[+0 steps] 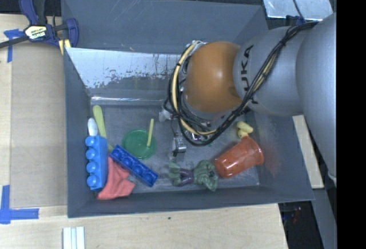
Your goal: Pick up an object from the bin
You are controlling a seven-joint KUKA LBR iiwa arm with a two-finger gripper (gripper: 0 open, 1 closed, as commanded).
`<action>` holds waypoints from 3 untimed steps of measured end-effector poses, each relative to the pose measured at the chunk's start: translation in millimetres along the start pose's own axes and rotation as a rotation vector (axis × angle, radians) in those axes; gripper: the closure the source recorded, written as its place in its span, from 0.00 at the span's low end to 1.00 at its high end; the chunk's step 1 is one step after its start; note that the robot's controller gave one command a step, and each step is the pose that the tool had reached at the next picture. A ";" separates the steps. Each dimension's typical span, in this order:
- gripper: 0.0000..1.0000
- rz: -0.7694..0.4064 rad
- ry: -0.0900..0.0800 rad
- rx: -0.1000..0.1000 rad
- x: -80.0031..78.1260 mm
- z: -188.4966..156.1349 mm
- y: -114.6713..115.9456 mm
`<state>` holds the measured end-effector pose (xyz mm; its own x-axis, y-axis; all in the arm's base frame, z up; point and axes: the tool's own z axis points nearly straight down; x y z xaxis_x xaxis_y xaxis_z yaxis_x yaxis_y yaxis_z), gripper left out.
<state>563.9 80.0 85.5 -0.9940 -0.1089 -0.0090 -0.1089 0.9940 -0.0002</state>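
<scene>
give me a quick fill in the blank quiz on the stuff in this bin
1. The orange cup, to the right of the gripper in the camera view, lies on its ____.
2. The yellow stick rests over a round lid whose colour is ____.
3. The pink cloth lies in the bin, in its lower ____ corner.
4. The studded bricks beside that cloth are coloured ____.

Missing words: side; green; left; blue
</scene>
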 end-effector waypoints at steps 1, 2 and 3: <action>0.00 0.129 0.003 -0.001 4.6 -53.2 -20.0; 0.00 0.167 0.000 -0.003 12.4 -97.9 -51.8; 0.00 0.139 -0.003 -0.002 33.6 -112.7 -81.7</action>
<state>538.4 -5.0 197.8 -0.9995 0.0295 -0.0116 0.0295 0.9996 0.0033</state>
